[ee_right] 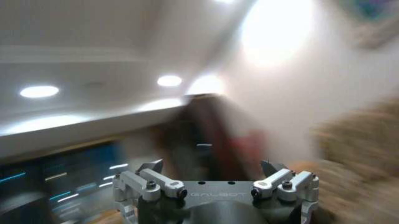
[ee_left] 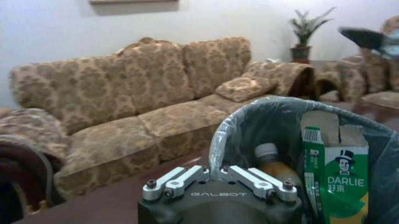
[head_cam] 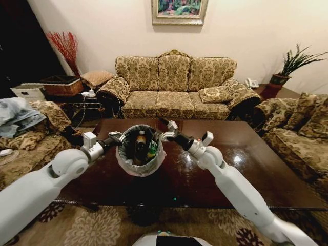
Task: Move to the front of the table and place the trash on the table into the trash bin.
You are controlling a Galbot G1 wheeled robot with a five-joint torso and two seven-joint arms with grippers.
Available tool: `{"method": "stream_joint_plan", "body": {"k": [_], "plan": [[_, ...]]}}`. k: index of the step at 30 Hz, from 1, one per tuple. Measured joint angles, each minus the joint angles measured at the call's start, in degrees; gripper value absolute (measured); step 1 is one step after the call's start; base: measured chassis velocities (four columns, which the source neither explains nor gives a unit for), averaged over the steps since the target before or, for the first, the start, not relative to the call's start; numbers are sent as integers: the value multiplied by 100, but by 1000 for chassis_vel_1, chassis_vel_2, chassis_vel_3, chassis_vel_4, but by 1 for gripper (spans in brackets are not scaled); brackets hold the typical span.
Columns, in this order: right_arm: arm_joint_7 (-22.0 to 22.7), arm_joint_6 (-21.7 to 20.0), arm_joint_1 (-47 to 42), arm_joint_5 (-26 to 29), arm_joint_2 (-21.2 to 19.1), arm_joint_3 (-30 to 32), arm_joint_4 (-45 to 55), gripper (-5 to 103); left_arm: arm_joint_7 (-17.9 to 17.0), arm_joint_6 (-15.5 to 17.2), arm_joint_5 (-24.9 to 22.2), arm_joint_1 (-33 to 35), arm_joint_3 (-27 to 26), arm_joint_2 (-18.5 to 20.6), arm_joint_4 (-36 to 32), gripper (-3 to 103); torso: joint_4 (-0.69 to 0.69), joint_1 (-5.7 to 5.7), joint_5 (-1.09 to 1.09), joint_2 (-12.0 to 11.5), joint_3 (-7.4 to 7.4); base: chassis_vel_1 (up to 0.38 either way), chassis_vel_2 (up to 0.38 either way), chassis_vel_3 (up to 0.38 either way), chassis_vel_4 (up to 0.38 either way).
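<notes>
The big brown table (head_cam: 246, 154) is shining under the room lights, and its dark top is looking smooth and glossy. The trash bin (head_cam: 140, 154) is sitting up over the near middle of the table, between the two robot arms. Its grey plastic bag (ee_left: 262, 121) is crinkling around the rim.

The left gripper (head_cam: 116, 137) is pinching the bin's rim on the left side, with its jaws closed on the bag edge. The right gripper (head_cam: 169, 131) is hanging just by the rim on the right side. In the right wrist view its fingers (ee_right: 153, 166) are standing apart with nothing between them, so it is open.

Trash is sitting inside the bin. A tan bottle (head_cam: 140, 146) is standing up in it, and a green and yellow cardboard box (ee_left: 337, 186) is leaning next to the bottle. In the left wrist view the box is saying DARLIE on it.

Behind the table a long sofa (head_cam: 174, 87) with a gold flower pattern is standing against the pale wall, and a small cushion (head_cam: 214, 94) is lying on its seat. A framed painting (head_cam: 179, 10) is hanging above it. A green plant in a pot (head_cam: 287, 69) is standing in the right corner, and red twigs (head_cam: 65, 48) are poking up on the left by a woven basket (head_cam: 62, 85). A flower-patterned rug (head_cam: 97, 225) is lying under the table.
</notes>
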Motion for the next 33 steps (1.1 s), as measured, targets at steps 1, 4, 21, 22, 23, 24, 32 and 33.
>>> {"method": "stream_joint_plan", "body": {"k": [1,4,21,22,23,24,32,33], "plan": [[507,-99,-145,23,-25,143,111,100,-138,88,-41,-13,-21,0,16,3,0,0,0,0,0,0,0,0,0],[1229,-196,-384,-67,-91,367,258,100,-432,283,-159,-49,-46,7,74,3,-2,0,0,0,0,0,0,0,0],[3557,-1111,-643,-2,-394,850,137,100,-1903,35,-1368,-280,-517,-390,413,3,0,0,1,0,0,0,0,0,0],[3552,-1110,-643,-30,-393,816,85,100,-1909,35,-1344,-267,-547,-409,388,3,0,0,0,0,0,0,0,0,0],[3544,-1106,-641,-57,-387,793,29,100,-1910,35,-1321,-262,-567,-426,383,3,0,0,-1,0,0,0,0,0,0],[3537,-1076,-615,-101,-357,757,-82,100,-1915,35,-1285,-262,-605,-462,383,3,0,0,-1,0,0,0,0,0,0],[3650,-876,-504,-298,-112,640,-793,100,-1904,-30,-1205,-200,-687,-559,330,3,2,0,-4,0,0,-80,-85,88,88],[3604,-845,-521,-349,-95,615,-915,100,-1898,-31,-1173,-179,-686,-583,284,3,1,0,-4,0,1,-170,-143,148,172]]}}
